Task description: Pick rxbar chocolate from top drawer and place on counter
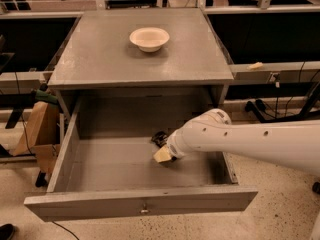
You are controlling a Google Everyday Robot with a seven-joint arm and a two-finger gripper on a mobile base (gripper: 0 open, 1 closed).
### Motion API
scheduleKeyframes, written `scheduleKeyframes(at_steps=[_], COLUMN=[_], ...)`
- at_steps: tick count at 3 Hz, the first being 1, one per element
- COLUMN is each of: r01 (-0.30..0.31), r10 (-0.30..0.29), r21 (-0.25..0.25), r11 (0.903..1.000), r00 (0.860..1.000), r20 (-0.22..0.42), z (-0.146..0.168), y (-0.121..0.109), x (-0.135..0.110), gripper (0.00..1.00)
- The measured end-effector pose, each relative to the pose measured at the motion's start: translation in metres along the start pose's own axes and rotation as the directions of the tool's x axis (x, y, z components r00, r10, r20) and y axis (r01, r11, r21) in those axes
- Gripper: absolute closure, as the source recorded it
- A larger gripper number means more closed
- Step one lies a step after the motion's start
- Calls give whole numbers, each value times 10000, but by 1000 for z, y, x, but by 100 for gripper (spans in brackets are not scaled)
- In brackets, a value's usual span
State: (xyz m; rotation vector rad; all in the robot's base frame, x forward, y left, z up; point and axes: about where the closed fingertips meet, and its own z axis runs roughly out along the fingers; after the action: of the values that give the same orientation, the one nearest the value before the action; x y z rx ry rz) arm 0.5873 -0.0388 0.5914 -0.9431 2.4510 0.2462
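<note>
Starting at the left, the wide grey box top drawer (65, 156) stands pulled out, its plain front panel and small knob nearest me. Above it, the flat matte grey counter (100, 64) carries a round cream bowl (149, 38) toward its back.

Near the middle of the drawer floor I make out a small dark wrapped shape, which I take to be the black-wrapped rxbar chocolate (159, 137). It lies just behind the cream-tipped gripper (163, 155) and a touch to its left, toward the drawer's back wall. Part of it is hidden, so I cannot call its long axis.

The gripper sits low in the drawer on the thick white arm (250, 141) reaching in from the right. I cannot tell how far open it is, or whether it has the bar.
</note>
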Motion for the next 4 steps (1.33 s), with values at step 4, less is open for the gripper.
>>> scheduleKeyframes(at_steps=[4], r01=[-378], r10=[363], r21=[260], r11=[9989], r00=[9979], r20=[544], z=[-52], y=[-11], x=[3], gripper=[100])
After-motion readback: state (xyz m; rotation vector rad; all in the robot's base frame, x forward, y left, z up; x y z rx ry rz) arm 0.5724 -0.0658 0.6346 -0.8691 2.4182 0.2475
